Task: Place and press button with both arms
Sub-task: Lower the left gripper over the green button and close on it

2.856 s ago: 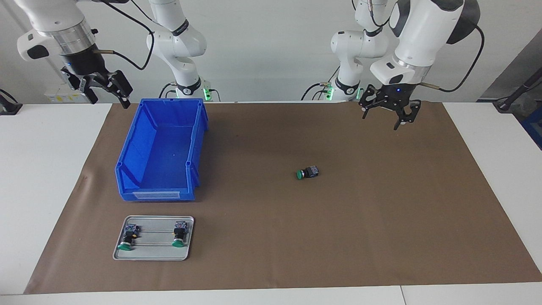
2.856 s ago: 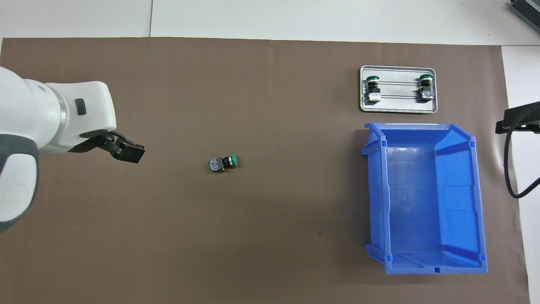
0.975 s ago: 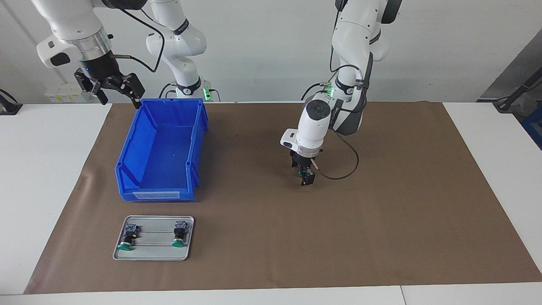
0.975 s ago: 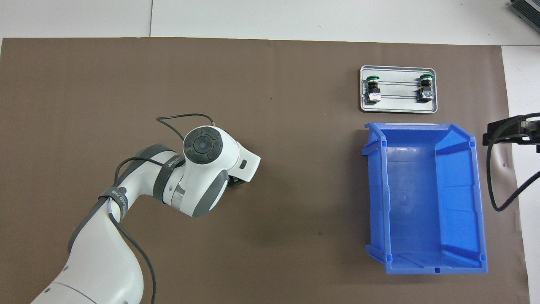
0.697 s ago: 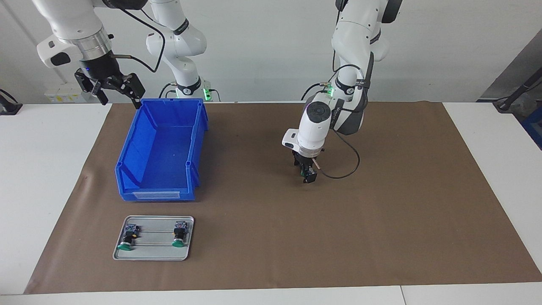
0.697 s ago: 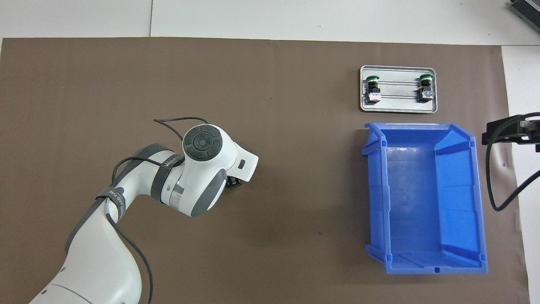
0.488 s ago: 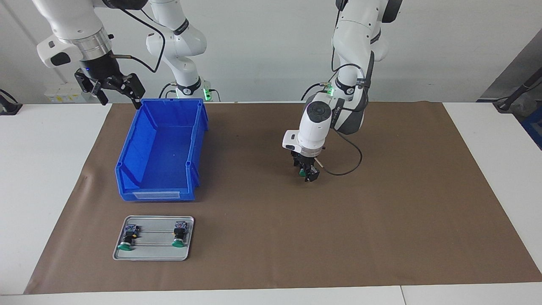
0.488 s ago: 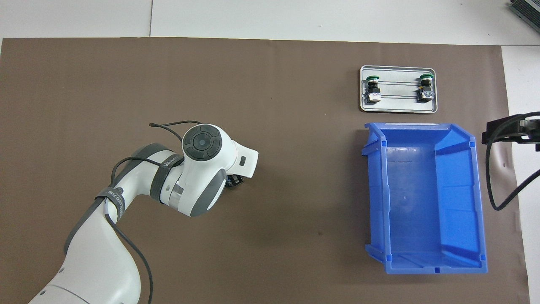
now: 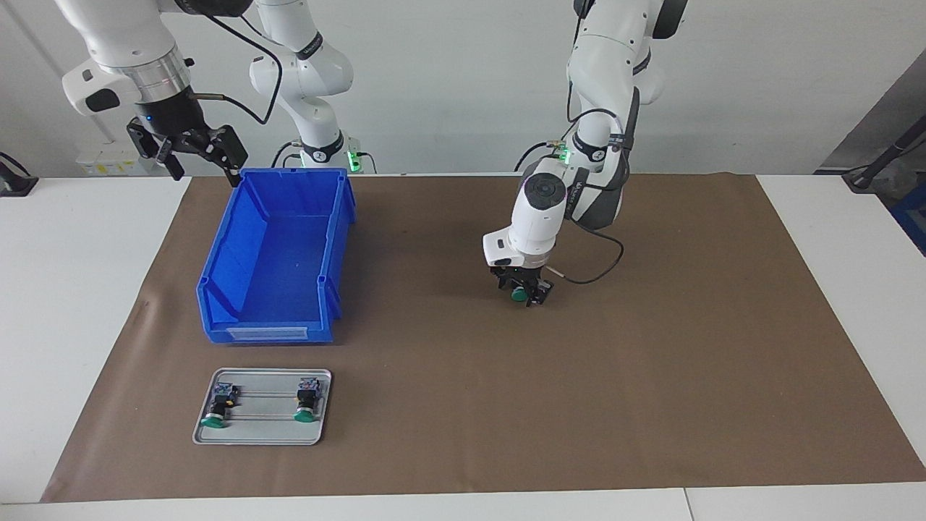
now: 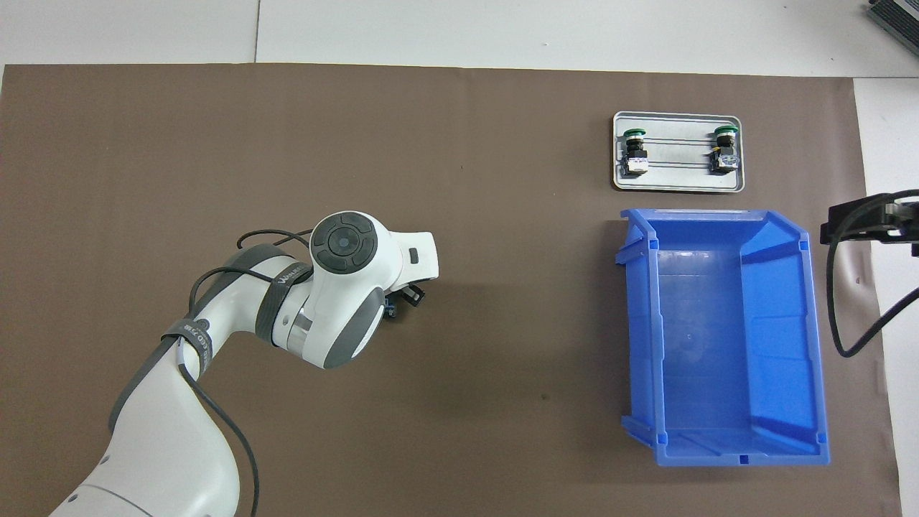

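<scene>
The button [image 9: 518,294], green cap on a black body, sits between the fingers of my left gripper [image 9: 522,289] at the middle of the brown mat, at or just above its surface. The cap faces away from the robots. The left gripper is shut on it. In the overhead view the left wrist hides most of it; only a fingertip [image 10: 411,294] and a bit of the button's body [image 10: 390,310] show. My right gripper [image 9: 187,148] waits in the air, open and empty, over the table beside the blue bin's corner; it also shows in the overhead view [image 10: 865,222].
A blue bin [image 9: 268,334] [image 10: 639,323] stands toward the right arm's end. Farther from the robots lies a small grey tray [image 9: 264,432] [image 10: 678,183] with two more green-capped buttons [image 9: 215,412] [image 9: 304,407].
My left arm came down from its end of the table onto the button and shut on it. In the last second its wrist has turned, turning the button with it. The right gripper moved slightly toward the bin.
</scene>
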Controlling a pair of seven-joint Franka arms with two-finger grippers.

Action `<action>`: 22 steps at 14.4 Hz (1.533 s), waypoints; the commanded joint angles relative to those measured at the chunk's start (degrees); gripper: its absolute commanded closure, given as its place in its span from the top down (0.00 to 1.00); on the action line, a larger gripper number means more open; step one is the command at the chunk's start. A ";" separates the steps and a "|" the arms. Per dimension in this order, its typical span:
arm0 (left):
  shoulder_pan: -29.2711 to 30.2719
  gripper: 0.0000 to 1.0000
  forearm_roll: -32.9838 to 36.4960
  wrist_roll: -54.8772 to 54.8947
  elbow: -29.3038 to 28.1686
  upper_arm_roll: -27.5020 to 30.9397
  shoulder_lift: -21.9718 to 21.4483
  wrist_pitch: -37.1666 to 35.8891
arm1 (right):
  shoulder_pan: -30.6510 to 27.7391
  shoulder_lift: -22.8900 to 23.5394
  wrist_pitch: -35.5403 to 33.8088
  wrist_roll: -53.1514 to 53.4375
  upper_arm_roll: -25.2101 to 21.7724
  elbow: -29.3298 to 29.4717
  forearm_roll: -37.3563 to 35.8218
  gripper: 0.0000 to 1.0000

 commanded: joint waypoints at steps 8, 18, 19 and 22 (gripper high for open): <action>0.68 0.75 0.27 -28.72 -2.50 0.69 -1.83 1.05 | -0.38 -0.16 1.10 -2.11 0.15 -0.31 -0.06 1.00; 0.06 0.00 0.71 -27.06 -1.89 0.87 -2.61 3.34 | -0.65 -0.51 1.28 -2.20 0.07 -1.01 0.03 1.00; 0.41 0.00 0.71 -25.40 -1.71 0.78 -3.31 3.69 | -0.65 -0.51 1.36 -2.20 0.07 -1.01 0.03 1.00; 0.85 0.00 0.71 -13.31 -0.31 0.69 -4.02 3.60 | -0.65 -0.51 2.32 -2.11 0.15 -1.10 0.03 1.00</action>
